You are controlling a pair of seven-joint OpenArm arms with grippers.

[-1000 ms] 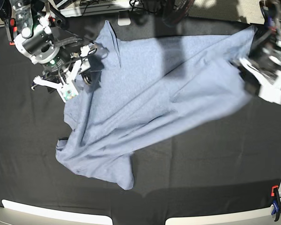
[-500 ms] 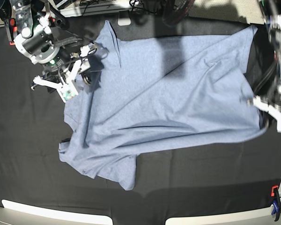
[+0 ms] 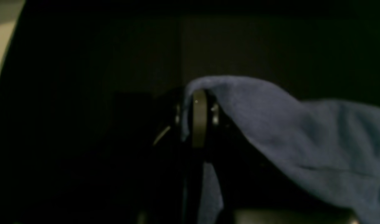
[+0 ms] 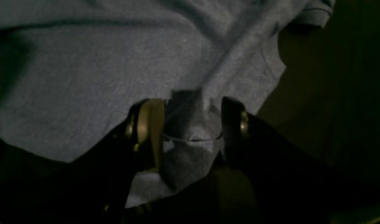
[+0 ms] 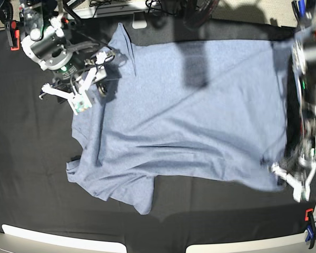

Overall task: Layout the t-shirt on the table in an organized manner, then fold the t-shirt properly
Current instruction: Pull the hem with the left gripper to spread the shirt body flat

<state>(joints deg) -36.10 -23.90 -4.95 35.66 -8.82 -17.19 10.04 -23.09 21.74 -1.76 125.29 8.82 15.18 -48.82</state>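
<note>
Still on the layout step: t-shirt point(image 5: 189, 116) mostly spread on worktop point(image 5: 31, 174), left pincer point(image 5: 290, 183) clamped on its corner, right pincer point(image 4: 190, 124) apart astride a fold (grip unclear); next needs crumpled sleeve side flattened.

This looks like a robotics lab or test bench. A large table draped in black cloth point(image 5: 31, 174) fills the base view, the cloth pinned at its edges by a red clamp point(image 5: 13, 38) and an orange-and-blue clamp point(image 5: 309, 227). Tangled black cables point(image 5: 110, 6) lie beyond the far edge, and two robot arms work over the cloth.
</note>
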